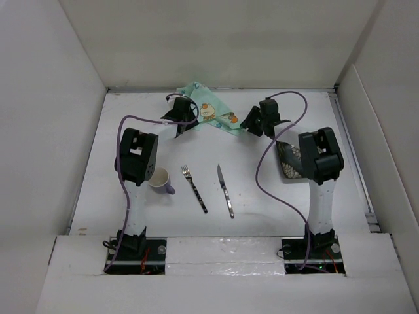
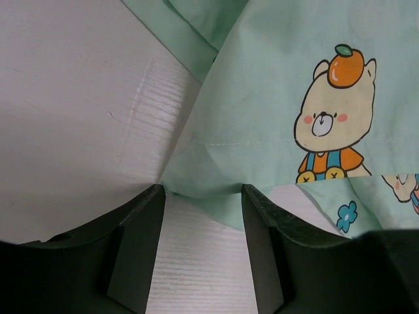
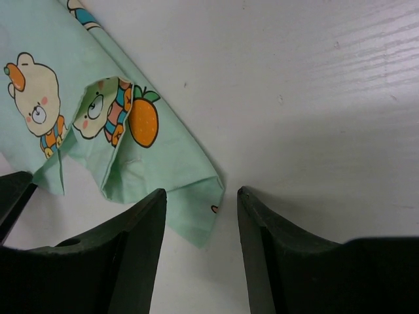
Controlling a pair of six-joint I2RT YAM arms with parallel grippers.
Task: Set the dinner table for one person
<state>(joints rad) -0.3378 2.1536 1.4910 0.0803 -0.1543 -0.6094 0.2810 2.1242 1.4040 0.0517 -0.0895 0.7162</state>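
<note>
The white worktop [image 1: 262, 196] lies under the green bear cloth [image 1: 211, 112], with the left claw [image 2: 203, 195] at the cloth's left edge and the right claw [image 3: 201, 195] at its right corner, both with fingers apart.

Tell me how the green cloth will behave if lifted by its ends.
Likely floppy: the cloth lies folded and creased, so its middle would probably sag. Probably light: it looks thin, with edges lying flat. Pushed, it would likely bunch rather than slide, given the folded corner by the right tool.

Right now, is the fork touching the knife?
Apart. The top view shows the fork and knife side by side, with bare table between them.
</note>
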